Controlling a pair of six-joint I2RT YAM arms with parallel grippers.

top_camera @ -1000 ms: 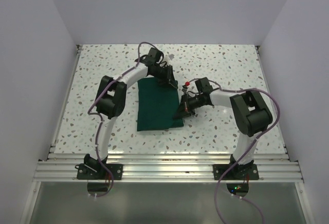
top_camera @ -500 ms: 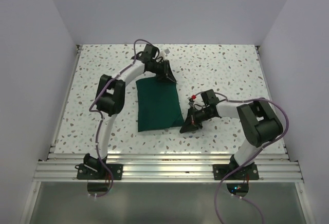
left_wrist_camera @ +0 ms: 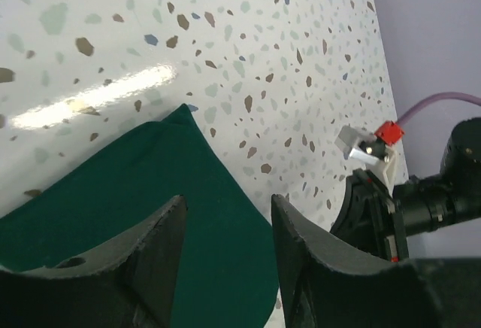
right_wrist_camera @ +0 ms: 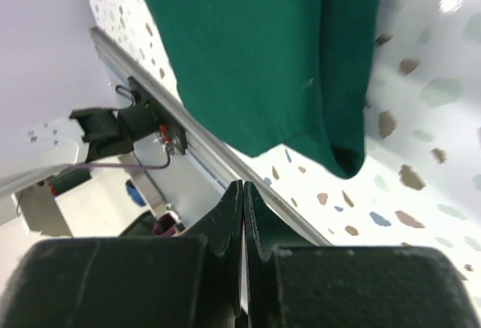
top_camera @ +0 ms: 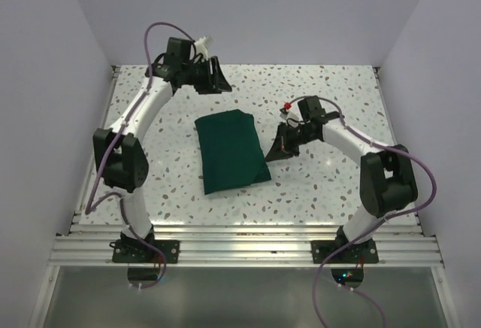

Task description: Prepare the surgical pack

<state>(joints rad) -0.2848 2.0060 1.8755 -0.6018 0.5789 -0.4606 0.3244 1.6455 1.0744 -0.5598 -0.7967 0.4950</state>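
Green fabric surgical pack [top_camera: 229, 151] lies folded flat mid-table [top_camera: 338, 189], held by neither arm. Left gripper [top_camera: 219, 80] hangs beyond its far edge, jaws apart and empty. Right gripper [top_camera: 270, 155] sits just beside its right edge, jaws pressed together on nothing.

Terrazzo tabletop [top_camera: 331, 95], white with brown, grey and blue chips, fills the middle. Plain pale lilac walls box it in: back wall [top_camera: 248, 12] at 12, left wall [top_camera: 45, 102] at 9, right wall [top_camera: 443, 80] at 3. Slotted aluminium rails [top_camera: 248, 247] run along the 6 o'clock edge, dull grey panel [top_camera: 240, 298] below them. Glossy top shows a bright glare streak [left_wrist_camera: 98, 96] in the left wrist view
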